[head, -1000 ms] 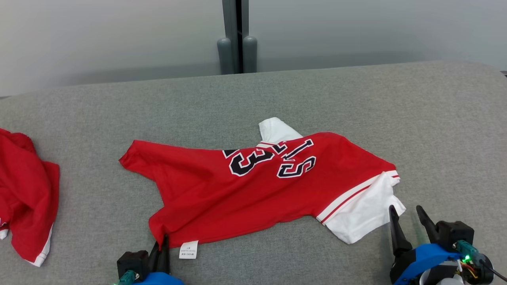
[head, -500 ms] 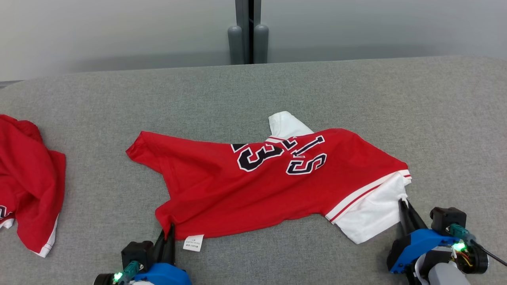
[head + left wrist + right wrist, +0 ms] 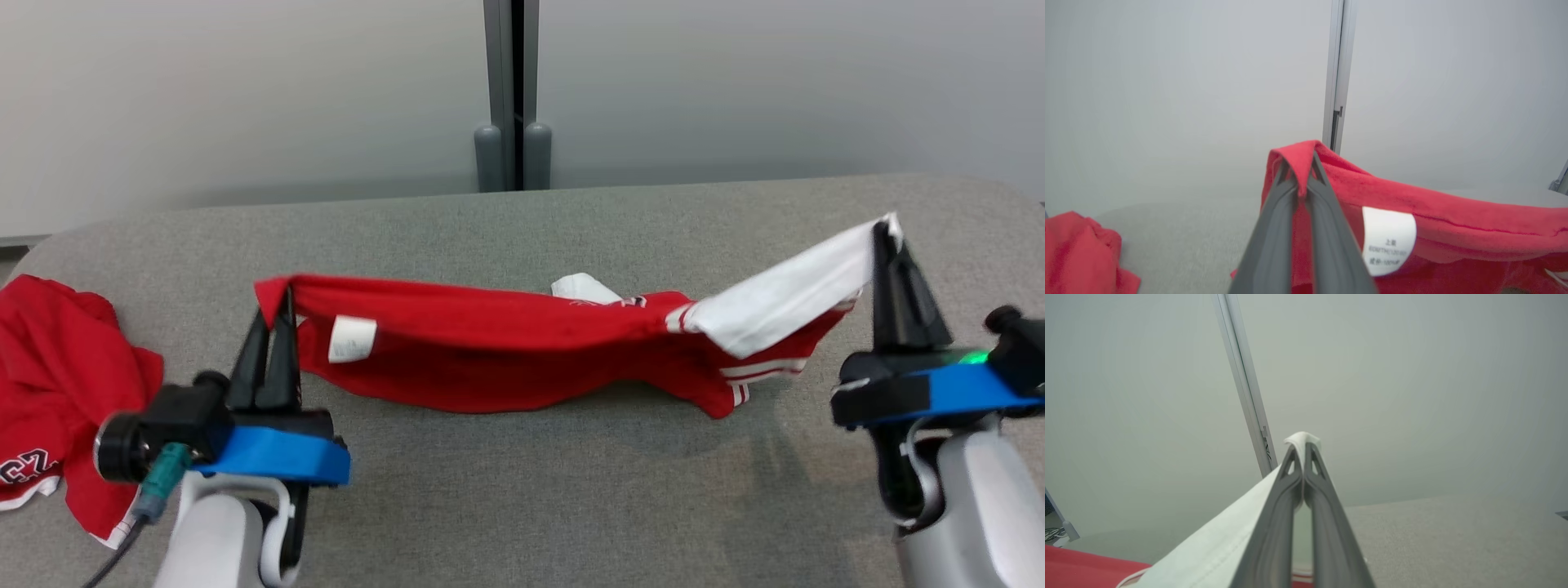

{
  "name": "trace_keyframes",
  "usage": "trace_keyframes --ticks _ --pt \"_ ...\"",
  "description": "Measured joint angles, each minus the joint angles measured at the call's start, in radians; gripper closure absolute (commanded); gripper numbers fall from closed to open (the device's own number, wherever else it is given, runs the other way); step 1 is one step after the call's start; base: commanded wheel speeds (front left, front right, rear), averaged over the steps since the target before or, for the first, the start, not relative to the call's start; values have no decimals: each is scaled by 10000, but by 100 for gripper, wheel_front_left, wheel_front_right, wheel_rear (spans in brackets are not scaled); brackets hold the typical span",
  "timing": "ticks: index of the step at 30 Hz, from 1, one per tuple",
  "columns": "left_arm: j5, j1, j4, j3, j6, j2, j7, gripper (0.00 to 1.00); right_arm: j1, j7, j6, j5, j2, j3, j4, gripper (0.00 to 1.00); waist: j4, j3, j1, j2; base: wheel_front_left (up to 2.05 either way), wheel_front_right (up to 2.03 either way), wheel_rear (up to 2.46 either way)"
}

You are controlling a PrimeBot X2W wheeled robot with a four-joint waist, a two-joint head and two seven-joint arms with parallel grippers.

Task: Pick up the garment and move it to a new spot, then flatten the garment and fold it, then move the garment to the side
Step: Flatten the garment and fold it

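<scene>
We see the garment (image 3: 506,371), a red jersey with white sleeves, strung between the two grippers across the middle of the head view, above the grey cloth surface (image 3: 571,506). The left gripper (image 3: 276,310), at centre left of the frame, has its two dark fingers pressed together on a red corner of the fabric. In the left wrist view that corner folds over the fingertips, and a white care label (image 3: 1389,241) hangs just to their right.

The right gripper (image 3: 886,237), at the upper right of the head view, pinches the edge of a white sleeve (image 3: 784,298). In the right wrist view its fingers are closed, with a small white tuft poking above the tips. The right end sits higher in the frame than the left.

Between the two grips the garment sags. Its lower red edge and a striped cuff appear to rest on the surface at lower centre.

A second red garment (image 3: 73,392) lies crumpled at the left edge of the frame, apart from the held one. Behind the surface we see a pale wall with a grey post (image 3: 513,98) at top centre.
</scene>
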Motion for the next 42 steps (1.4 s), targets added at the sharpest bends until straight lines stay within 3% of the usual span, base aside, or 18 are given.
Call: trace_keyframes --ticks 6,10,15,22,28,32,37,42 --pt "77 -1152 -1870 290 -171 439 15 100 -688 -2 0 794 -675 33 -2077 100 7 -351 -3 -1 0 0 0" --pt "138 -2366 -2878 531 -136 874 635 100 -1533 182 -2 1317 -1009 -77 -3256 100 3 -146 0 -1 0 0 0" --pt "105 -3847 -3388 790 -73 1256 1557 100 -2874 855 0 1267 -1482 -165 -3760 100 -95 498 0 -1 0 0 0" --pt "222 -6019 -1741 640 13 1356 1969 100 -5291 775 -2 593 -1666 247 -1942 100 -286 1891 4 1 0 0 0" --pt "604 -8663 190 644 362 1478 803 100 -8519 98 2 -454 -1835 96 -63 100 -261 2928 6 3 0 0 0" --pt "654 -9826 1189 635 451 1335 226 100 -9911 10 2 -848 -1847 -288 -79 100 -136 3205 2 1 0 0 0" --pt "571 -9562 2199 610 431 1187 36 100 -9557 2 6 -681 -1847 -777 -531 100 -147 3154 0 0 0 0 0" --pt "466 -7361 2963 771 430 1145 12 100 -6627 4 12 -71 -1651 -546 -675 100 -313 2954 0 -1 0 0 0"
